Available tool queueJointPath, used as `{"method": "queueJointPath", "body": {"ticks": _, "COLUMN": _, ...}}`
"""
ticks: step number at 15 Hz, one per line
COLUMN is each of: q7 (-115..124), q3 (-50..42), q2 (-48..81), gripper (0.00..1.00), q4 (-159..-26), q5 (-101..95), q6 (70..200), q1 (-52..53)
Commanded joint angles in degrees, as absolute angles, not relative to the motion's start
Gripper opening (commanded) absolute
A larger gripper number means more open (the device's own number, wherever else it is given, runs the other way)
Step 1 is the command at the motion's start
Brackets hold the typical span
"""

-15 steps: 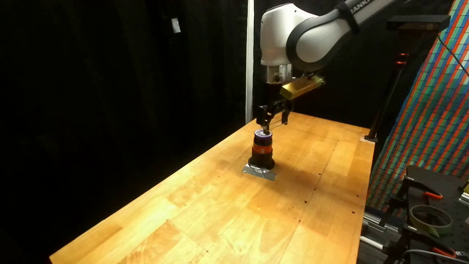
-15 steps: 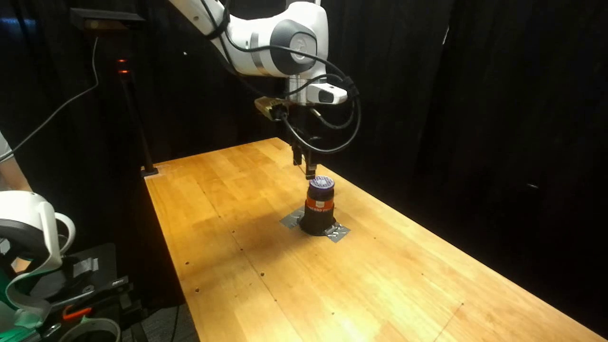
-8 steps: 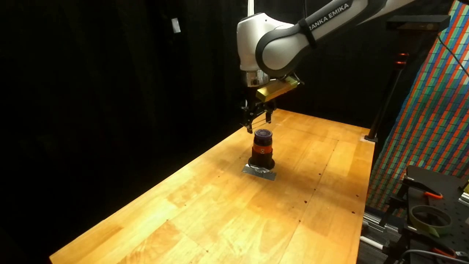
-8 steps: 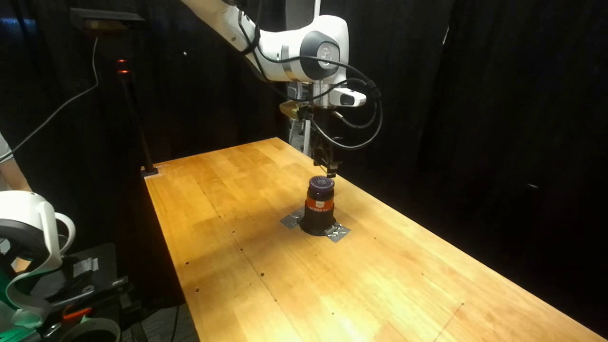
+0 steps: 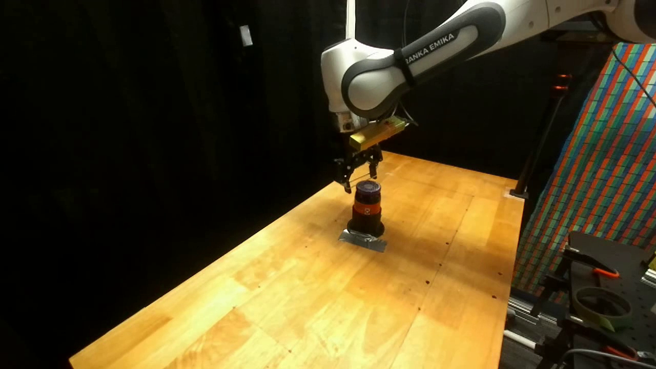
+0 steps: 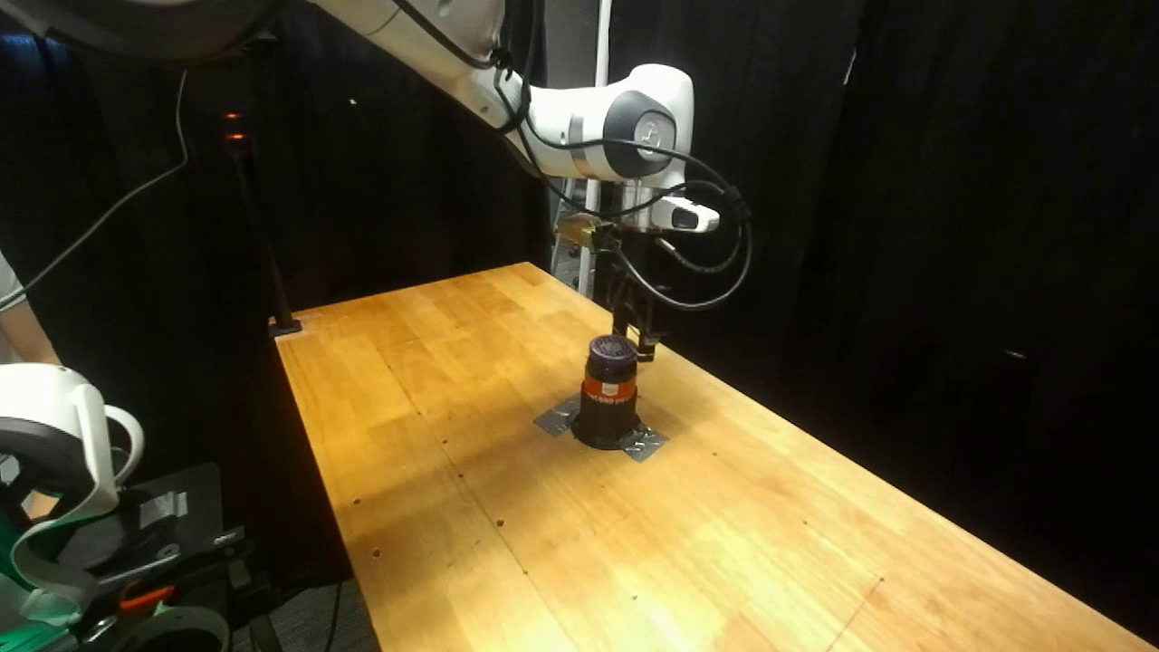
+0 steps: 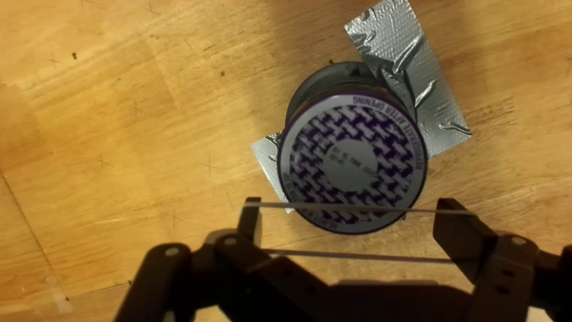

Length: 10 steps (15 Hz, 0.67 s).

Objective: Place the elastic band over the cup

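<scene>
The cup (image 5: 367, 208) is a small upright cylinder with a red-orange band around it, dark parts above and below, and a purple-and-white patterned lid. It also shows in an exterior view (image 6: 609, 389) and from above in the wrist view (image 7: 351, 163). My gripper (image 7: 351, 206) is open, its two black fingers wide apart. The elastic band (image 7: 357, 256) is stretched between the fingers in two strands. In the wrist view the upper strand crosses the lower part of the lid and the other strand lies past the lid's edge. In an exterior view, the gripper (image 5: 361, 184) is beside the cup's top.
Silver tape (image 7: 415, 76) holds the cup's dark base to the wooden table (image 5: 328, 307). The table's edge runs close behind the gripper. A dark post (image 6: 258, 226) stands at a far table corner. A side cart with a tape roll (image 5: 602, 307) stands beside the table.
My gripper, with the band stretched on it, has moved from over the cup's lid sideways toward the near table edge, then lowered a little. The cup has not moved.
</scene>
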<state>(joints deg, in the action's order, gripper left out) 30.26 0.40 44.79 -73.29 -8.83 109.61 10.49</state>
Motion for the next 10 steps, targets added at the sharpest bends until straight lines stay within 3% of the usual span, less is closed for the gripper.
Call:
{"method": "queueJointPath", "body": {"ticks": 1, "q7": 27.1, "q3": -0.2, "q2": 48.8, "gripper": 1.00, "q4": -66.7, "q5": -5.7, "q6": 105.0, "q1": 10.3}}
{"method": "queueJointPath", "body": {"ticks": 10, "q7": 14.6, "q3": 1.4, "q2": 49.7, "gripper": 1.00, "q4": -64.7, "q5": -0.6, "q6": 91.4, "q1": 7.5}}
